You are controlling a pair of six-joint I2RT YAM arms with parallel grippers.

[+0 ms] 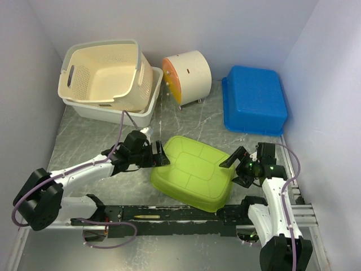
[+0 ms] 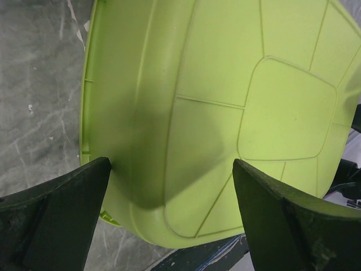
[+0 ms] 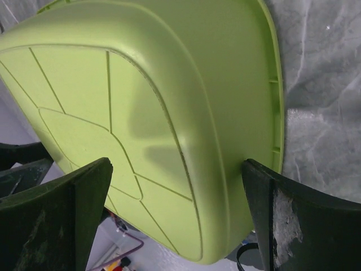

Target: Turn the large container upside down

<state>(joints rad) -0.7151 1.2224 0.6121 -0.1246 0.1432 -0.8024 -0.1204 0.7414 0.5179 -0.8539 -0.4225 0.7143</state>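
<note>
The large container (image 1: 194, 172), a lime green tub, lies bottom up in the middle of the table, its near corner over the arms' base rail. My left gripper (image 1: 161, 153) is at its left side and is open. In the left wrist view the green tub (image 2: 225, 84) fills the frame, and the left gripper (image 2: 171, 162) is at the tub's left side with the left fingertip (image 2: 101, 169) against the tub's wall. My right gripper (image 1: 230, 166) is at the tub's right side, also open. In the right wrist view the right gripper (image 3: 176, 164) spans the tub's (image 3: 141, 73) edge.
A cream basket (image 1: 104, 73) sits tilted in a white tub (image 1: 141, 110) at the back left. A white cylinder with an orange face (image 1: 189, 76) stands at the back centre. A blue tub (image 1: 254, 99) lies bottom up at the back right. The base rail (image 1: 169, 214) runs along the near edge.
</note>
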